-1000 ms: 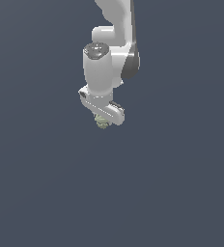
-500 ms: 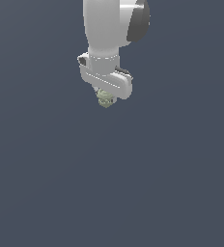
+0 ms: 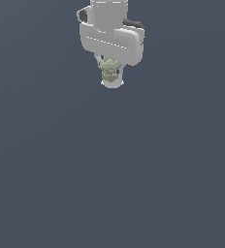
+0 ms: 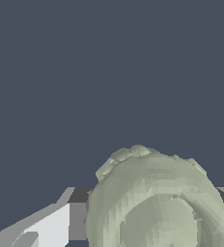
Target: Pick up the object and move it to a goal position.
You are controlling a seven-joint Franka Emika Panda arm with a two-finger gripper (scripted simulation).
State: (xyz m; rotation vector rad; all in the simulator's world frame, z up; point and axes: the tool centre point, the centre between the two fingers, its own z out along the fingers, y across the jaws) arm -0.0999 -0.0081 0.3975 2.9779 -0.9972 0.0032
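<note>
The object (image 3: 108, 69) is a small pale olive-green knobbly lump. In the exterior view it sits between the fingers of my white gripper (image 3: 110, 76), high near the top of the picture, well above the grey floor. The gripper is shut on it. In the wrist view the object (image 4: 157, 202) fills the near part of the picture, roundish with bumpy ridged sides, and one white finger (image 4: 46, 226) shows beside it. Part of the other finger shows at the right edge.
A plain dark grey floor (image 3: 112, 184) fills both views. No other object or goal marker shows.
The gripper has risen with the object held in it, and the hand has turned, so it now shows a broader face in the exterior view.
</note>
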